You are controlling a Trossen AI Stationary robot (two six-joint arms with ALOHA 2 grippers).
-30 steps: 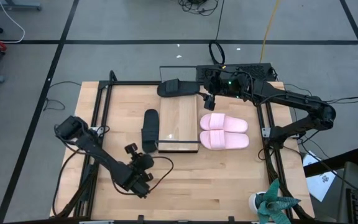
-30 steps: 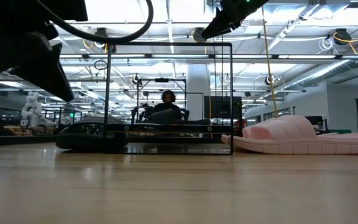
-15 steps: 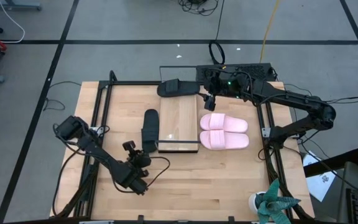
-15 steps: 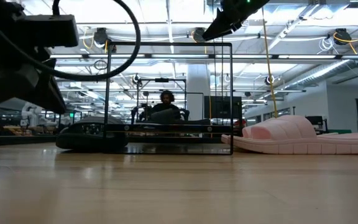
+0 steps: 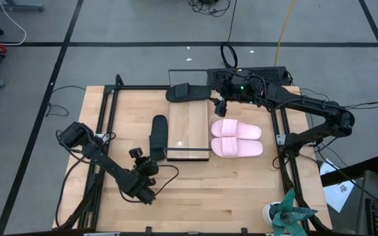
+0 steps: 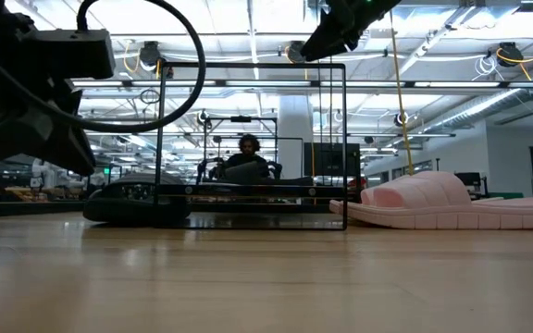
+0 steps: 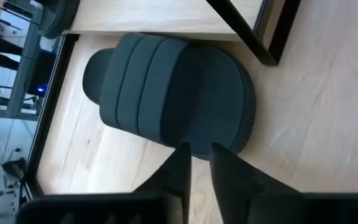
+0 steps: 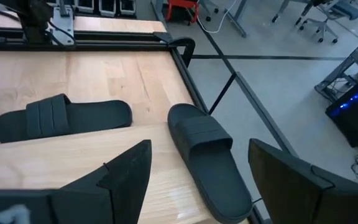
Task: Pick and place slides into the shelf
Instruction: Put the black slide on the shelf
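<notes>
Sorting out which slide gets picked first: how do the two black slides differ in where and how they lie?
The black slide beside the shelf lies on the tabletop along the shelf's long left side, close in front of the left end effector. The black slide at the far end lies crosswise on the shelf's far end, below the right end effector. Both are matte black and upright, but only the far one is on the shelf.

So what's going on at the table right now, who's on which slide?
Nothing is held. The left gripper sits at the near end of the black slide lying left of the shelf, fingers slightly apart. The right gripper hovers part open over the shelf's far right corner, beside the other black slide across the far edge. The pink pair lies right of the shelf, whose board holds the far black slide.
</notes>
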